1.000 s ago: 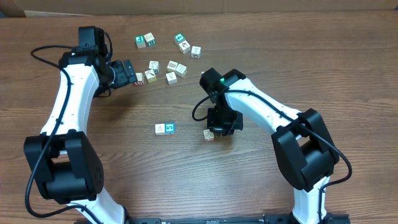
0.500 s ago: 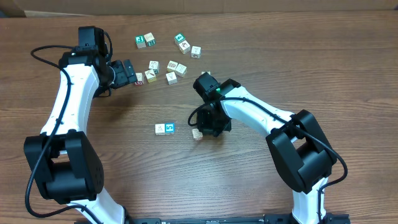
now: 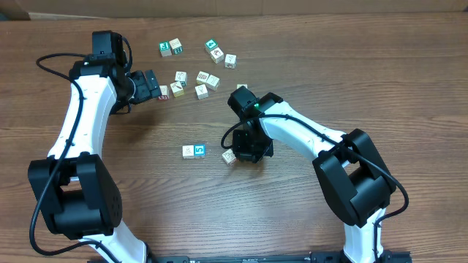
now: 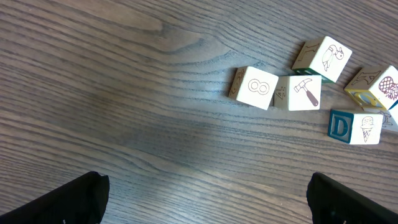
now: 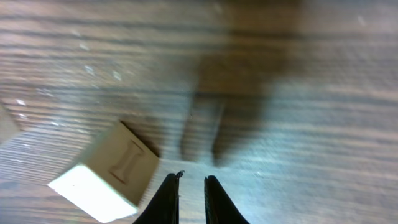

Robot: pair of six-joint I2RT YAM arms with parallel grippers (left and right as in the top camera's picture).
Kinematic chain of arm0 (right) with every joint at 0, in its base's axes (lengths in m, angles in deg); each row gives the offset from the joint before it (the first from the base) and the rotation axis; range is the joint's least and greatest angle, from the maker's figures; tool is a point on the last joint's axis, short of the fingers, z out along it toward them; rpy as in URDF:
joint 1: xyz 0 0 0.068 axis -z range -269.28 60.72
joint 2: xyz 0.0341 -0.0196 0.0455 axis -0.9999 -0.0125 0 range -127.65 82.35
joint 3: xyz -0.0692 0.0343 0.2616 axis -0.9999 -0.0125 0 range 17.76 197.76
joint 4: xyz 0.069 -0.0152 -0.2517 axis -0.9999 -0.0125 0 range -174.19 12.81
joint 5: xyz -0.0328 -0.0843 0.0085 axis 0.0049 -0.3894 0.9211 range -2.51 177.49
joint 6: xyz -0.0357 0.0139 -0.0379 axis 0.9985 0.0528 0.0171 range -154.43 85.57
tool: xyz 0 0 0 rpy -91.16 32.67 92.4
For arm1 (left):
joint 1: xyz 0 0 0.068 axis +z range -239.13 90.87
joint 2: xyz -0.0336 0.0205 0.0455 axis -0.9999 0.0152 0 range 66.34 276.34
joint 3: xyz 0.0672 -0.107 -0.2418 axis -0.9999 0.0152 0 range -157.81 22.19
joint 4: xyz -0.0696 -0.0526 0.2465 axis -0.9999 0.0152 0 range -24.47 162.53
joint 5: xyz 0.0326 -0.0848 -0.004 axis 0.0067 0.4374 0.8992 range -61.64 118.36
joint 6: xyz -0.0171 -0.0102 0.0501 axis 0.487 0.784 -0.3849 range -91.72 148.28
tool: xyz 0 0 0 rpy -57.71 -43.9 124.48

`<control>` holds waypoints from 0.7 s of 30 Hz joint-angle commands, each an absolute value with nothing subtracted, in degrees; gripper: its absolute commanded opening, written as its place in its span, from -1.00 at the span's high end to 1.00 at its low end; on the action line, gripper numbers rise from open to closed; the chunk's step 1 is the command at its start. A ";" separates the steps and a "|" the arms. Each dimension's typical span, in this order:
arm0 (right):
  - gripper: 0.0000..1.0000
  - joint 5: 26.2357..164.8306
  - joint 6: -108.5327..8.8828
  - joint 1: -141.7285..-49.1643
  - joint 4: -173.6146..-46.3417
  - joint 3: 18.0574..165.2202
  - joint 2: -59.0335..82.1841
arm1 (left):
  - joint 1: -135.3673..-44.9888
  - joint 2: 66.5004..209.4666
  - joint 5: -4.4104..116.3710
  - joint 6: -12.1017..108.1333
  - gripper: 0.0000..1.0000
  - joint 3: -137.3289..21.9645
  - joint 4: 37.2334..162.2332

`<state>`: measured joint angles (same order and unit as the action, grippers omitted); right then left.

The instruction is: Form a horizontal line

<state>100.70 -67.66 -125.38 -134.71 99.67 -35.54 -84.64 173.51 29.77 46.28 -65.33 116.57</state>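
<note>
line so far: blue "5" cube [image 3: 200, 150] & whitish cube [image 3: 189, 151] are sitting side by side, touching, mid-table [image 3: 131, 212]; the whitish one is lying on the left of the two.
third cube: pale cube [image 3: 229, 156] is lying just right of that pair w/ a gap between, turned askew & sitting a touch nearer the robot than the pair's row. In the rt wrist view the pale cube [image 5: 106, 177] is showing an embossed "I" on one face, all a bit blurred.
rt gripper [image 3: 241, 152]: you're holding it low, right beside the pale cube, on the side away from the pair. In its own cam the rt gripper [image 5: 193, 177] is showing fingers nearly together w/ only a slim gap, nothing between them; the cube is lying off to their left, very close. Can't tell if they're touching.
lt gripper [image 3: 152, 84]: you're parking it far left, well apart from the line, next to the loose cubes. In its cam the lt gripper [image 4: 207, 186] is standing spread wide, gripping nothing, bare wood between the fingers.
loose cubes: "8" cube [image 4: 254, 88] & hammer cube [image 4: 305, 92] are touching; bird cube [image 4: 323, 57] is sitting just beyond; "D" cube [image 4: 354, 126] & pineapple cube [image 4: 373, 87] are lying at the frame's right.
far edge: green-faced cubes [image 3: 165, 48] are sitting w/ more pale ones.
</note>
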 commanded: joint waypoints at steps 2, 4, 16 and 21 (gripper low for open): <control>0.77 97.40 -71.53 -125.71 -137.18 99.45 -33.40 | -85.03 173.91 29.42 46.28 -1.00 -65.86 116.44; 0.77 98.17 -72.16 -125.82 -137.81 99.45 -33.40 | -85.03 173.91 29.42 46.28 -1.00 -65.86 116.44; 0.93 96.81 -72.64 -131.32 -136.59 99.45 -33.40 | -85.03 173.91 29.42 46.28 -0.99 -65.86 116.44; 0.92 95.50 -73.50 -131.91 -133.07 99.45 -33.40 | -85.03 173.91 29.42 46.28 -0.99 -65.86 116.44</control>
<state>97.49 -72.40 -131.94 -134.56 99.67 -35.54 -84.64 173.51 29.77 46.28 -65.33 116.57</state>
